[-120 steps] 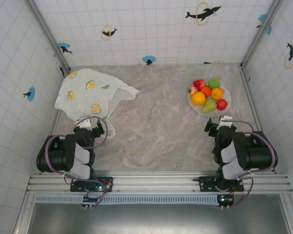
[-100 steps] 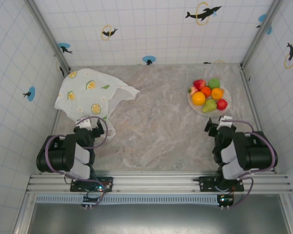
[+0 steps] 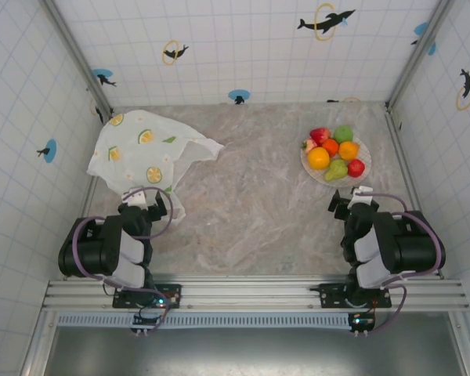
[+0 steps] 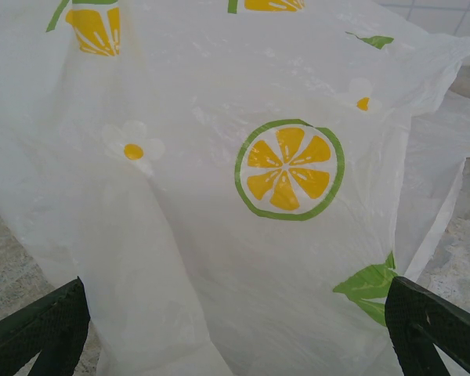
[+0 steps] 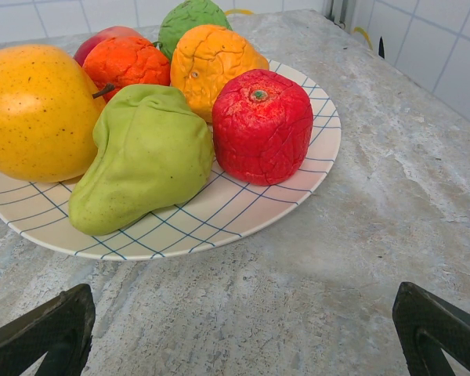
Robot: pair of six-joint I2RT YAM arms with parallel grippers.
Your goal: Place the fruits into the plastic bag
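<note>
"Top external view first," said Ines. "Where were the fruits (image 3: 334, 153)?"

"Heaped on the checked plate (image 3: 307, 166) at the far right of the table, directly ahead of the right gripper (image 3: 352, 197) and near it. The plastic bag (image 3: 141, 149) lay crumpled at the far left, its near edge by the left gripper (image 3: 145, 205). Bag and plate sat well apart, so I'd say the right arm was the one to pick."

"And the claws?"

"Both spread wide. At the right wrist, the right gripper (image 5: 247, 345) had its fingers (image 5: 59, 329) out at the two bottom corners with nothing between them but bare table. At the left wrist, the left gripper (image 4: 235, 337) was just as wide, with the bag (image 4: 219, 235) draped right up against it, though I couldn't tell if the plastic touched a finger."

"Which fruit came first for the right arm?"

"The green pear (image 5: 145, 157) and the red apple (image 5: 262, 125) sat nearest, touching each other. The pear lay on its side, its length slanting from near-left to far-right, so the fingers would probably close best across that line."

"What did the wrist add to the overhead?"

"How tightly the pile packed: the big yellow-orange fruit (image 5: 35, 110) pressed against the pear, with the orange (image 5: 211, 59) and the green apple (image 5: 189, 17) behind. The overhead gave the layout, and the strawberry (image 3: 319, 135) at the plate's far edge. The bag's mouth I couldn't make out at the left wrist."
</note>
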